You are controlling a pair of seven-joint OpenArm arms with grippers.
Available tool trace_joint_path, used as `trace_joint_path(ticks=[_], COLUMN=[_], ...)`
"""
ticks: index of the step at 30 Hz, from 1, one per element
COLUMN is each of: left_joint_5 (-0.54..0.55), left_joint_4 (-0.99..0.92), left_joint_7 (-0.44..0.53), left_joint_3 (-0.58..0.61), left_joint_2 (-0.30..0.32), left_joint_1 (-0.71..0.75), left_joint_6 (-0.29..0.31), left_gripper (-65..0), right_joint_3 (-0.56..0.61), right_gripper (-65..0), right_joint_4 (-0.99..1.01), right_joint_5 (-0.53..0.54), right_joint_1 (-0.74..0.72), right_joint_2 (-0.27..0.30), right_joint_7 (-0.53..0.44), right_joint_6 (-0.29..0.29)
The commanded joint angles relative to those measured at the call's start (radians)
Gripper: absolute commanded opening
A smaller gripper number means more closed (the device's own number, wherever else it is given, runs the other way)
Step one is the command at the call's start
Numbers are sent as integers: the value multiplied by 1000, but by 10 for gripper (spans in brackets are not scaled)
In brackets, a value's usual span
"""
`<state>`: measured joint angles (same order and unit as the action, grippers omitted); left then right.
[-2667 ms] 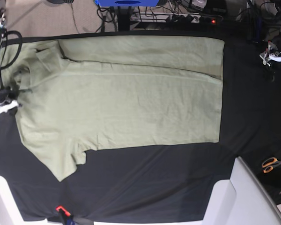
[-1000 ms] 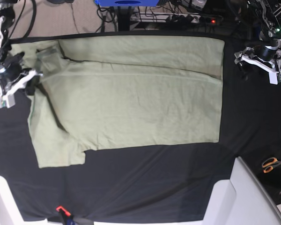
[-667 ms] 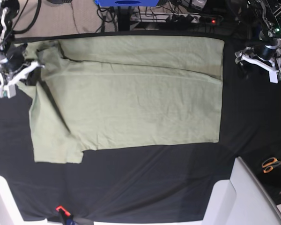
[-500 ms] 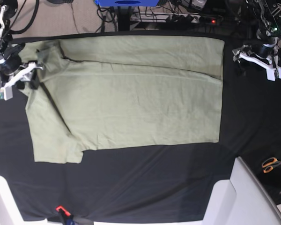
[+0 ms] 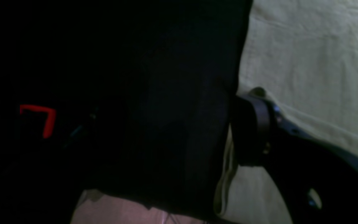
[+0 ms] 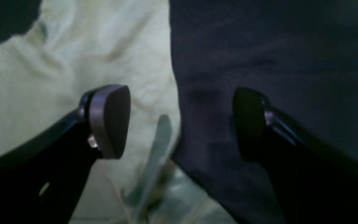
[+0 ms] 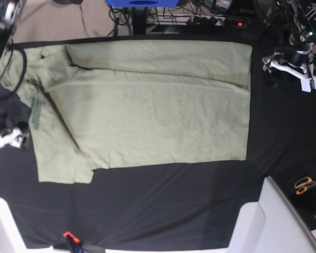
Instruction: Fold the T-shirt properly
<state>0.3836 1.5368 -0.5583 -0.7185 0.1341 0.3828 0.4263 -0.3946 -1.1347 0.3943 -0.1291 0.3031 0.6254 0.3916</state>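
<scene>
Black cloth [image 7: 163, 205] covers the whole table, and the T-shirt [image 7: 147, 110] lies flat on it, taking up most of the far half. Pale sage green, slightly wrinkled, its long top edge is folded over onto the body, with the collar end toward the right arm's side and the straight hem toward the left arm's side. One short sleeve [image 7: 63, 168] sticks out at the shirt's near corner on the collar end.

Right gripper [image 7: 8, 141] sits low beside the shirt's collar-end edge, just off the fabric. From its wrist camera the two fingers are spread wide, nothing between them: one pad [image 6: 109, 119] over the green shirt [image 6: 57, 77], the other over the black cloth [image 6: 275, 53], with the shirt's edge running between them.

Left gripper [image 7: 289, 66] hangs beyond the hem, well apart from the shirt, over the black cloth. Its wrist view is very dark: only one finger [image 5: 252, 130] shows clearly, at the shirt's hem [image 5: 306, 62], but the gripper is spread open.

Orange-handled scissors [image 7: 307, 184] lie past the cloth on the left arm's side.
</scene>
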Motion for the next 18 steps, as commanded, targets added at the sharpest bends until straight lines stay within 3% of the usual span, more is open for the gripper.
trace_joint_path(ticks=[1, 4, 10, 18], left_joint_5=[8, 8, 8, 8], left_joint_4=[15, 12, 14, 12], left_joint_7=[22, 22, 22, 22], left_joint_3=[-6, -6, -6, -6], left_joint_2=[11, 11, 12, 14], left_joint_1=[2, 2, -2, -5], left_joint_6=[6, 6, 6, 6], left_gripper=[-155, -155, -155, -155], right_joint_3=[-5, -5, -2, -2], right_gripper=[-165, -165, -165, -168], right_joint_4=[49, 232, 457, 500], right_joint_5=[12, 12, 12, 12], right_joint_1=[-53, -160, -234, -231], right_joint_2=[34, 49, 49, 20], right_joint_7=[-17, -29, -123, -121], right_joint_6=[-3, -1, -1, 0])
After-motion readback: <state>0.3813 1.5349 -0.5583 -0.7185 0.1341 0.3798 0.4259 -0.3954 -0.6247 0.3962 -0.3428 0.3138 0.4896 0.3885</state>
